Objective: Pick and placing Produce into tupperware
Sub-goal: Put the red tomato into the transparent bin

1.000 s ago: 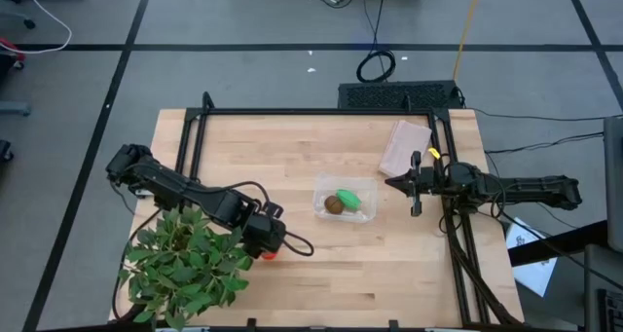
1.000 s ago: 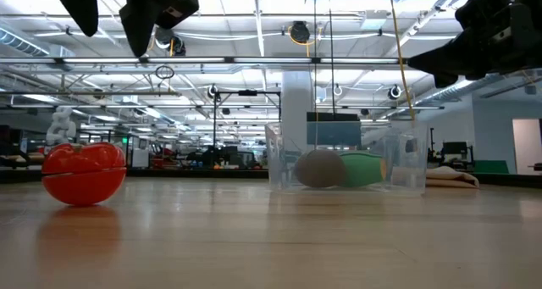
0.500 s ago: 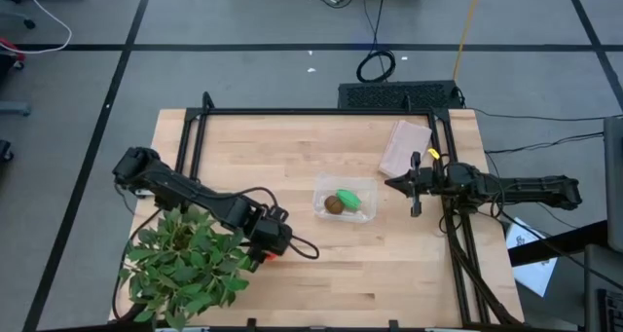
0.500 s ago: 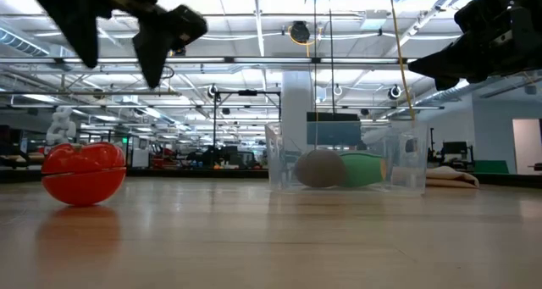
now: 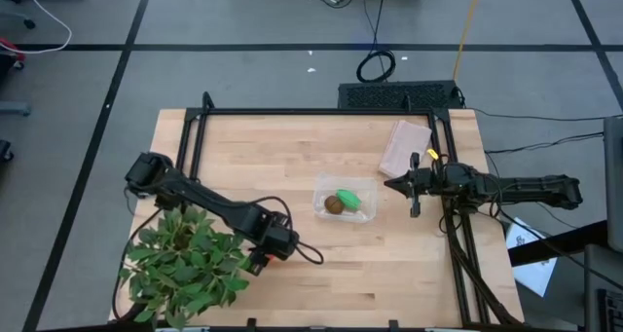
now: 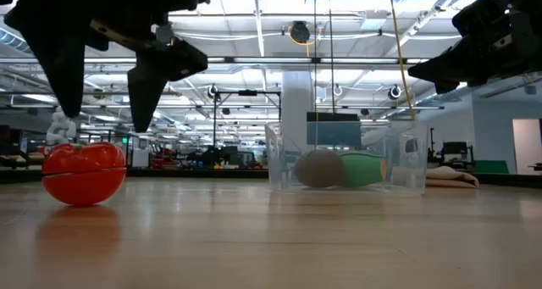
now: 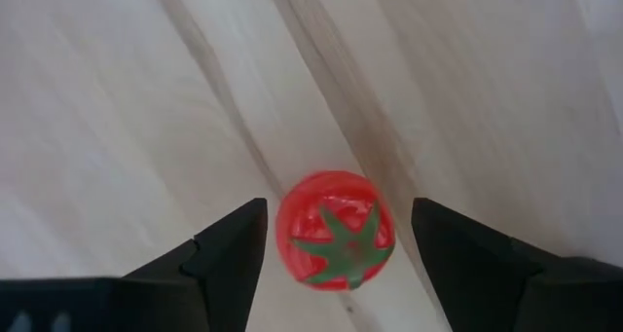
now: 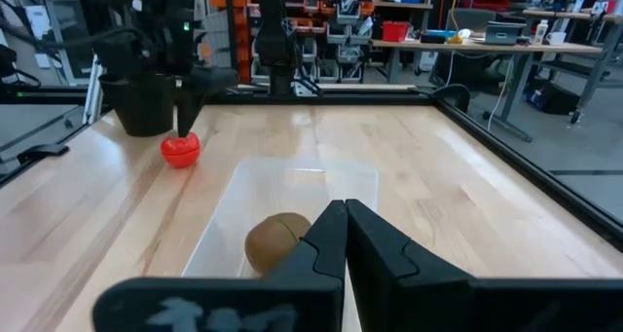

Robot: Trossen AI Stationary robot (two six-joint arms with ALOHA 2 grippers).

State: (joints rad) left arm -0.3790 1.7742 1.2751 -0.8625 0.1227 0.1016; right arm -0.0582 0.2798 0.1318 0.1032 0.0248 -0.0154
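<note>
While the left gripper (image 7: 336,237) hangs fingers apart over the tomato (image 7: 335,230), beside the plant (image 5: 185,264), an off-centre pinch could roll it away.

No legible text, labels, brand marks or nos. in any view, nothing readable on the produce, container, packet, arms or desk, bg shop signage too blurred to read

- My left gripper (image 7: 336,237) hangs spread over the red tomato (image 7: 335,230), bare wood either side of it.
- The leafy plant (image 5: 185,264) crowds just beside that spot.
- Open table (image 5: 292,157) lies between there and the tupperware (image 5: 346,202).
- My right gripper (image 5: 411,185), pinched together, waits just beside the tupperware's far side.
</note>
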